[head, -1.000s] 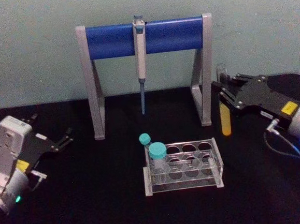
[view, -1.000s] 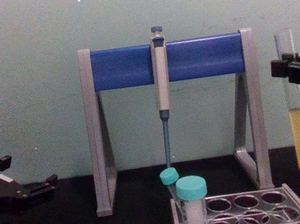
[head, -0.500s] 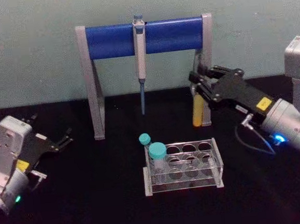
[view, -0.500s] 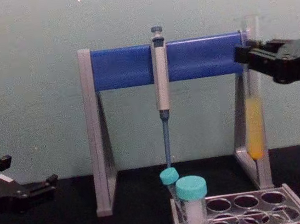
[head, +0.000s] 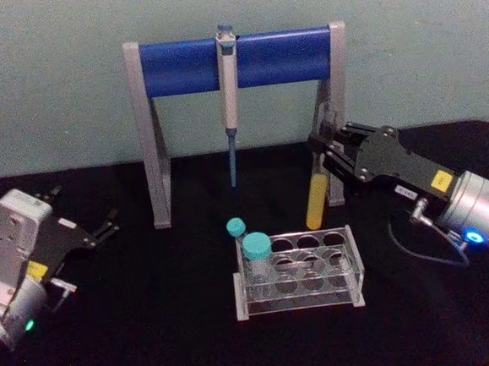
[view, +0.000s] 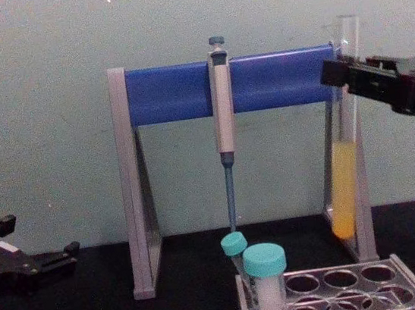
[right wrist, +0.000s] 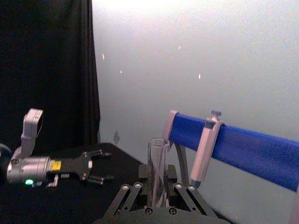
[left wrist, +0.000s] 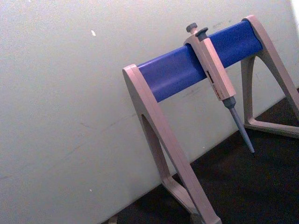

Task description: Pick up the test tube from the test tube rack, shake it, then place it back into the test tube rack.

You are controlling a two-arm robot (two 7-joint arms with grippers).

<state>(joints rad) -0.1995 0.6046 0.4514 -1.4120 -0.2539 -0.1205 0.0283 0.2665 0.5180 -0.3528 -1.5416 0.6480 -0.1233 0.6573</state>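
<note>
The test tube [head: 316,201], clear with yellow-orange liquid in its lower part, hangs slightly tilted above and just behind the test tube rack [head: 355,269]. My right gripper [head: 319,149] is shut on its upper part, reaching in from the right. From the chest, the test tube [view: 345,183] crosses in front of the stand's right leg, held by the right gripper [view: 344,76], its bottom above the rack [view: 411,290]. The right wrist view looks along the tube's open mouth [right wrist: 158,145]. My left gripper [head: 98,231] rests open at the far left, near the table.
A grey-and-blue pipette stand [head: 235,61] straddles the back of the table with a pipette [head: 229,91] hanging from it. Two teal-capped tubes [head: 256,250] stand in the rack's left end. The rack's other holes are free.
My right gripper has carried the test tube leftward from the table's right side, then nearer over the rack's back edge. The left arm has not moved.
</note>
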